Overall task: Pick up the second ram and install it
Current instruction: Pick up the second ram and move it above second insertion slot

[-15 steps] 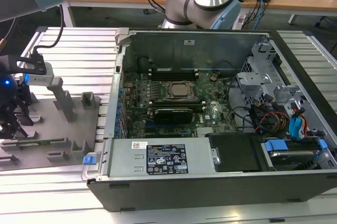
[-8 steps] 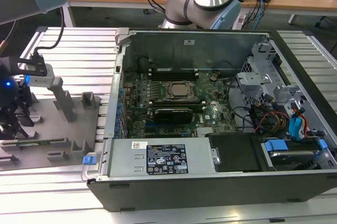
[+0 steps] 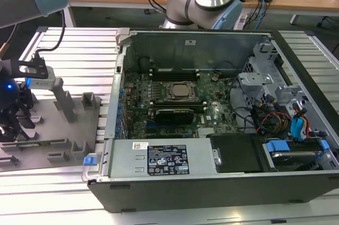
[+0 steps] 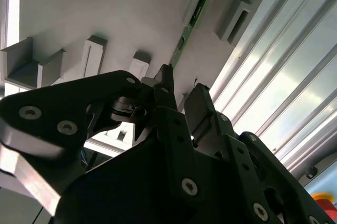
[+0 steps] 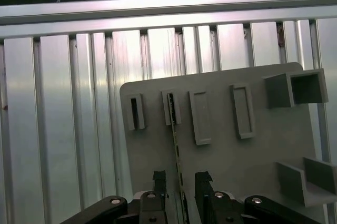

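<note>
The second ram (image 5: 176, 139) stands on edge on the grey fixture plate (image 5: 263, 145), which lies on the ribbed bench (image 5: 58, 129). One end sits in a slotted block (image 5: 171, 109). Its long axis runs between the spread fingers (image 5: 158, 181) of the claw (image 5: 180, 179), a gap on either side.

The gripper (image 5: 180, 179) was matt black with dull silvery screw heads, the second ram (image 5: 176, 139) between its fingers was thin green circuit board, the fixture plate (image 5: 221, 155) beneath it was smooth matt grey plastic, and the desk (image 5: 58, 129) beyond was ribbed, softly glossy aluminium.
</note>
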Motion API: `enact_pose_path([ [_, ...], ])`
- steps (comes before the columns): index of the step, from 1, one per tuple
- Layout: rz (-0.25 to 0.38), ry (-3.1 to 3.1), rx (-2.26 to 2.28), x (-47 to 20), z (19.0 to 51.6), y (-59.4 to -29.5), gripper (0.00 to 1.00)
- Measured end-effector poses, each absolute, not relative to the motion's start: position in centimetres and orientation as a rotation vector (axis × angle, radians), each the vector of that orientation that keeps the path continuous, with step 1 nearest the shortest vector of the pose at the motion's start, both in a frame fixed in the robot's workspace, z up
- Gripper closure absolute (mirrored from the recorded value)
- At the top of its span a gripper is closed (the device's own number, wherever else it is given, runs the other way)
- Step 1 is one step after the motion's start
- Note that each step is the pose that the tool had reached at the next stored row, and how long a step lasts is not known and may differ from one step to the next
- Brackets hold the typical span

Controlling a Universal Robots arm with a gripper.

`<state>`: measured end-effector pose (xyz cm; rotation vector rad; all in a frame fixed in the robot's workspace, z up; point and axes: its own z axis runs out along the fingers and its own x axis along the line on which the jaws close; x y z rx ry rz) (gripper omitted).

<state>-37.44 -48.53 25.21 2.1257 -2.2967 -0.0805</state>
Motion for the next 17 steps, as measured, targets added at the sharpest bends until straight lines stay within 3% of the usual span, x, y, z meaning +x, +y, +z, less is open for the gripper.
enact_pose_path([
  [17,-0.081,-2.297,2.126,-37.4,24.0,-48.7,0.64],
])
